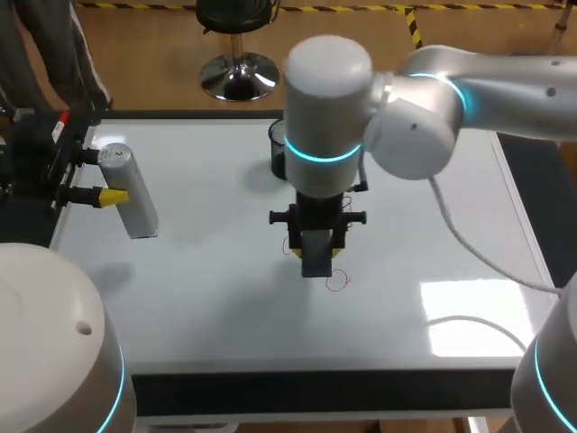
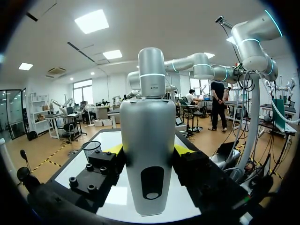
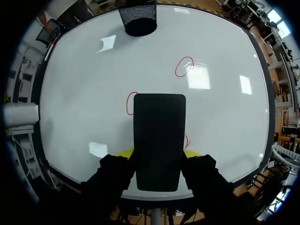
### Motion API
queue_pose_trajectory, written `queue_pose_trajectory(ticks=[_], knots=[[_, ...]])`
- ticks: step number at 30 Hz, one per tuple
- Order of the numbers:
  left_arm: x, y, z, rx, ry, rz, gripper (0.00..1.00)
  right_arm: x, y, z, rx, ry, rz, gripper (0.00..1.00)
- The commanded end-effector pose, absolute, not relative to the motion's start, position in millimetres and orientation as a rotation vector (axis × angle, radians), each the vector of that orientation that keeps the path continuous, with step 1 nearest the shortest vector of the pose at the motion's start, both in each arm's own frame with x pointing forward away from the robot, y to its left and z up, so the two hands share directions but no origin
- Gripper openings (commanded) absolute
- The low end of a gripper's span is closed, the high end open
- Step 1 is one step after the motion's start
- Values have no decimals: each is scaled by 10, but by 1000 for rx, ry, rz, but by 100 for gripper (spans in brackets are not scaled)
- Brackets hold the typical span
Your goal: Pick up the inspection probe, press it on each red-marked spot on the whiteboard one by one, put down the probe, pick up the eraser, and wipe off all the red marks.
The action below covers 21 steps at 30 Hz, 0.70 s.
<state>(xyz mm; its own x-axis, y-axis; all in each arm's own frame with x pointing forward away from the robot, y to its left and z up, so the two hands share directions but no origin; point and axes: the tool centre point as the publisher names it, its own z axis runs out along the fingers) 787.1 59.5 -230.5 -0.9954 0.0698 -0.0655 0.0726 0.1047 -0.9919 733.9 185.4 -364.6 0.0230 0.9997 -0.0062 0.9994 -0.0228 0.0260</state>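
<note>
The right gripper (image 3: 158,153) is closed on the black eraser (image 3: 159,126), one yellow-tipped finger against each long side, holding it over the middle of the whiteboard (image 1: 207,271); one red mark (image 3: 131,104) shows at the eraser's edge; a second red mark (image 3: 186,140) sits just beside a finger; a third red mark (image 3: 184,66) lies farther ahead, toward the black mesh cup (image 3: 140,18). The left gripper (image 2: 147,151) clasps the silver inspection probe (image 2: 147,136) between both fingers, by the whiteboard's left edge, well apart from the eraser.
</note>
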Motion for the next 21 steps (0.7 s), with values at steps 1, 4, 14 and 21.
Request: queue_pose_trajectory(ticks=[1, 4, 14, 21], knots=[[7866, 593, -2300, 151, 2330, -2094, 0, 7340, 2033, -3652, 2166, 2163, -65, 0], [7866, 593, -2300, 151, 2330, -2094, 0, 7343, 2137, -3667, 2144, 2177, -70, 0], [7866, 593, -2300, 151, 2330, -2094, 0, 7367, 2375, -3747, 2100, 2277, -21, 0], [7866, 593, -2300, 151, 2330, -2094, 0, 7436, 2508, -3865, 2057, 2361, 38, 0]])
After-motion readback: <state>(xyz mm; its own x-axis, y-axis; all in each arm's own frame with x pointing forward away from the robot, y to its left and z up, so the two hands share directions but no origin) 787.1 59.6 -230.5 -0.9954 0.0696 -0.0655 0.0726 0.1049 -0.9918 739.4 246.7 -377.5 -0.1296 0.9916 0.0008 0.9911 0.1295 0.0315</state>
